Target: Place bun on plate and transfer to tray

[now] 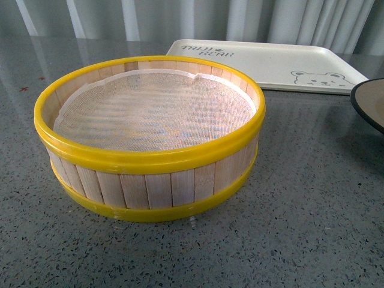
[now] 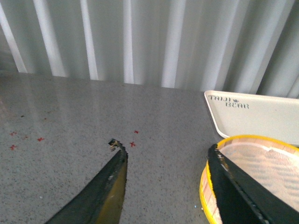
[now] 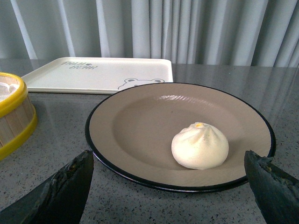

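The white pleated bun (image 3: 200,145) with a yellow dot sits inside the black-rimmed plate (image 3: 131,130) in the right wrist view. My right gripper (image 3: 168,161) is open, its fingers spread wide just short of the plate's near rim, touching nothing. Behind the plate lies the cream tray (image 3: 93,74), bare. In the front view only the plate's edge (image 1: 366,102) shows at the far right, with the tray (image 1: 270,63) at the back; neither arm appears there. My left gripper (image 2: 166,149) is open over bare table beside the steamer basket.
A yellow-rimmed wooden steamer basket (image 1: 150,159) with a white mesh liner stands in the middle of the grey speckled table, holding nothing. One left finger (image 2: 233,186) overlaps its rim in that view. Grey curtains hang behind. Small red marks (image 2: 133,143) dot the table.
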Robot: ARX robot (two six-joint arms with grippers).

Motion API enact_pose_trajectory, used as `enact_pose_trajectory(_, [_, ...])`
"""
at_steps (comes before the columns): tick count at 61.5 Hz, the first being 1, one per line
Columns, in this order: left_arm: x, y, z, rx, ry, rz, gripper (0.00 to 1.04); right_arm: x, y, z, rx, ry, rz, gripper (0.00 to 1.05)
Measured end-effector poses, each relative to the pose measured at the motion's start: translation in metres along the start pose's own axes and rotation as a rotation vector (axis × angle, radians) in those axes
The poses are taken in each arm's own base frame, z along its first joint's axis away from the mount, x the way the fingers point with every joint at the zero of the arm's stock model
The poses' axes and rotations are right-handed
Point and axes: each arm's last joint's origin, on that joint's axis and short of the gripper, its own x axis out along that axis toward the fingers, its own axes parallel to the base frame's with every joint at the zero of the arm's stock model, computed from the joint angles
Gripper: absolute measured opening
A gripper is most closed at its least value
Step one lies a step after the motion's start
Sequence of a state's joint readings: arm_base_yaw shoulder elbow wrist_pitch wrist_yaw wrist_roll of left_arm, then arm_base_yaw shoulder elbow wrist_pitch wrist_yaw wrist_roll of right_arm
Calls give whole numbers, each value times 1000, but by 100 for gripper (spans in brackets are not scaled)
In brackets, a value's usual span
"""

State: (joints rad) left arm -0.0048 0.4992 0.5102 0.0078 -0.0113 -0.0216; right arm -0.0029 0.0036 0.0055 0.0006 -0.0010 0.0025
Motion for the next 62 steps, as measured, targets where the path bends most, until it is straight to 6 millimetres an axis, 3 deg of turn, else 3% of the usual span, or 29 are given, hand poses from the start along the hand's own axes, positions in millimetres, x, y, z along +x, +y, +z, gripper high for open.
enact_pose_trajectory(6, [-3, 0, -25, 7, 15, -10, 35, 0, 0, 0, 0, 0, 0, 96])
enact_pose_trajectory(18, [-9, 1, -56, 13, 30, -7, 4, 0, 0, 0, 0, 0, 0, 96])
enact_pose_trajectory(38, [-17, 2, -88, 16, 29, -8, 4, 0, 0, 0, 0, 0, 0, 96])
enact_pose_trajectory(62, [-23, 3, -107, 17, 19, -8, 4, 0, 0, 0, 0, 0, 0, 96])
